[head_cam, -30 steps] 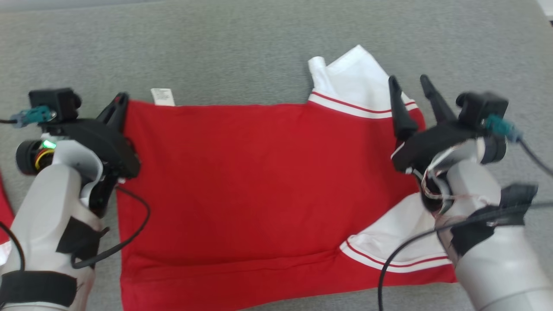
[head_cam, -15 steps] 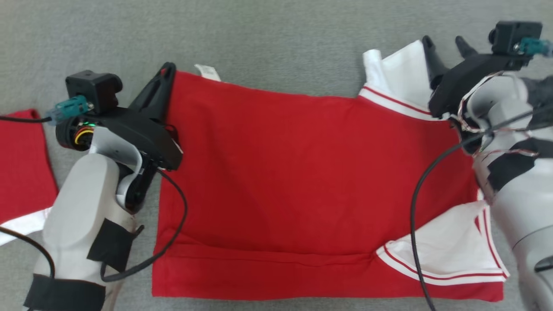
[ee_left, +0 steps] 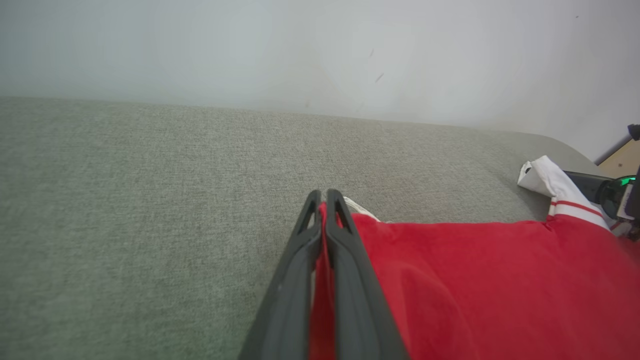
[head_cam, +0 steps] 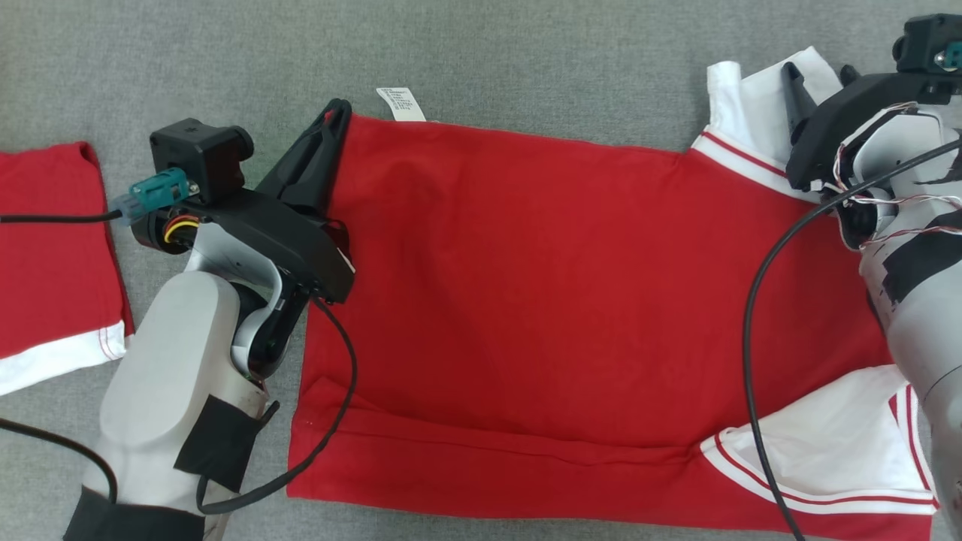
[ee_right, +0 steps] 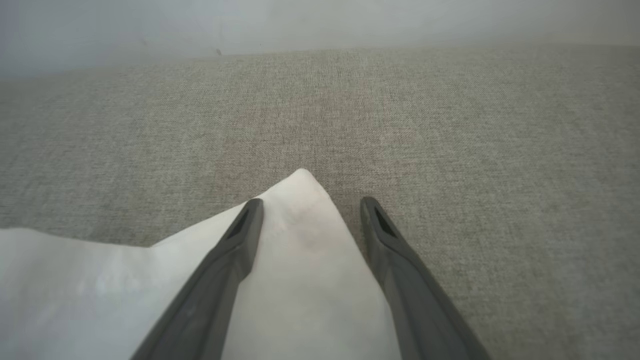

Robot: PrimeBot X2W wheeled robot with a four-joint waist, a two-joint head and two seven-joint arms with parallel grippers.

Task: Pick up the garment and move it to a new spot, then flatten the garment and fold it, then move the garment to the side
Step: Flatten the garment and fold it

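Red garment lies spread on the grey fabric surface; my view has swung, but the cloth itself looks unmoved. Left gripper stays pressed together, pinching the far corner beside the label. Right gripper, spread wide and holding nothing, has crept out over the white sleeve, so I judge a sleeve grasp for flattening comes next.

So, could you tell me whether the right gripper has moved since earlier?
Yes: against the white sleeve, the right gripper has crept forward, toward its far corner.
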